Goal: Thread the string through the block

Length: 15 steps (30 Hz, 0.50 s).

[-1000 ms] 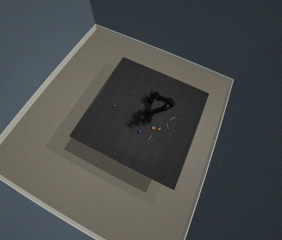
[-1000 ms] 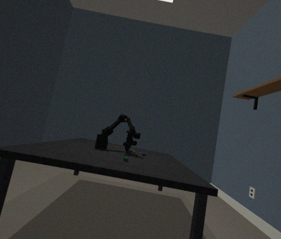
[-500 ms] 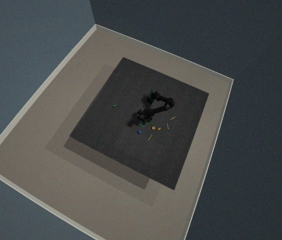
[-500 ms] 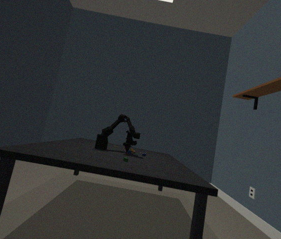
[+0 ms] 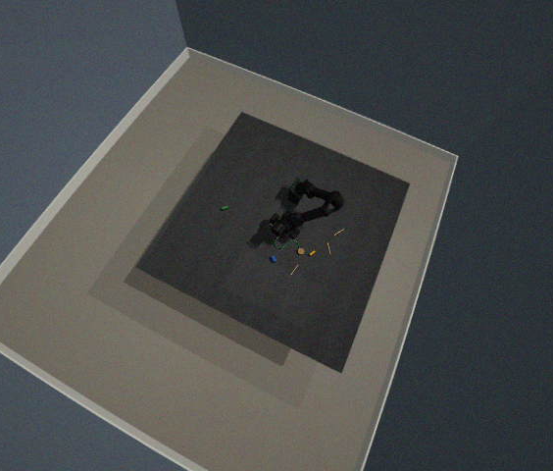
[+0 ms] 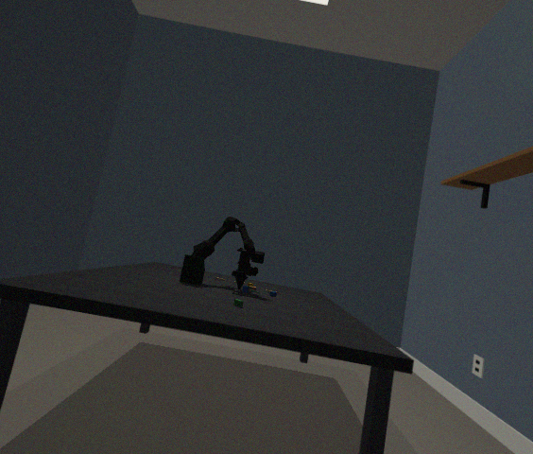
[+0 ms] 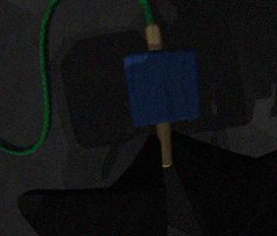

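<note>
The blue block (image 7: 163,88) (image 6: 245,288) rests on the table, seen from above in the wrist view. The wooden stick (image 7: 164,143) passes through it: its string end shows beyond the block's far side, its free end on the near side. The green string (image 7: 44,74) (image 5: 277,247) runs from the stick's far end in a curve to the round wooden button (image 5: 300,250). My gripper (image 7: 162,140) (image 6: 239,288) is low at the table, shut on the stick's free end just outside the block's near side. The fingers partly hide this contact, and the arm hides the block in the top view.
A small blue object (image 5: 273,259) (image 6: 273,293) and a yellow one (image 5: 312,252) lie near the button. Loose sticks lie around them, one stick (image 5: 294,269) beyond the button and two others to the right. A green object (image 5: 224,207) (image 6: 238,303) lies farther left.
</note>
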Each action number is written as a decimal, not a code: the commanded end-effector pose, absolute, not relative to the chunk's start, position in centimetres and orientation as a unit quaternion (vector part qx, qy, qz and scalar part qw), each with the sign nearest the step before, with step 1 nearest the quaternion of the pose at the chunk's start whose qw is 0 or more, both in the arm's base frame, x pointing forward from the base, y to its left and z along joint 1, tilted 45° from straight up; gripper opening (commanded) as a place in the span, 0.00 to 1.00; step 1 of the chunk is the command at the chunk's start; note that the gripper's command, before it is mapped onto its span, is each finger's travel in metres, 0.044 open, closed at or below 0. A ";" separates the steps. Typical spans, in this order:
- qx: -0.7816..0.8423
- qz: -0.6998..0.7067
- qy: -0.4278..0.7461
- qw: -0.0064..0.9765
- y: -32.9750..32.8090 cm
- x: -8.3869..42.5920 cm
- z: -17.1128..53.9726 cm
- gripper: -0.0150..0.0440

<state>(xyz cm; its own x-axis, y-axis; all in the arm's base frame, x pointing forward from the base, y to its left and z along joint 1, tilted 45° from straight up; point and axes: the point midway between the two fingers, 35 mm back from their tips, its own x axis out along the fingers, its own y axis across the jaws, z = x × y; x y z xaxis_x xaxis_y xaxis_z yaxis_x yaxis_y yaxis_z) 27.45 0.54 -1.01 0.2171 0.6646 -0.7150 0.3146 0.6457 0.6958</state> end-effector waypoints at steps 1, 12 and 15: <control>0.400 0.130 0.611 0.671 0.7 27.0 -0.9 0.25; 0.400 0.130 0.611 0.671 1.2 25.8 -0.7 0.25; 0.401 0.130 0.611 0.670 1.3 25.4 -0.7 0.25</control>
<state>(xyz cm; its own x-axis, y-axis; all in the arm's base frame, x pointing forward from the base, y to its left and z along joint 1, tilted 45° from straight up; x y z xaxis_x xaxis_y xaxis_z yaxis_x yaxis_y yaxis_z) 25.75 1.18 -0.79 0.2165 0.6649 -0.7149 0.3160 0.6451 0.6957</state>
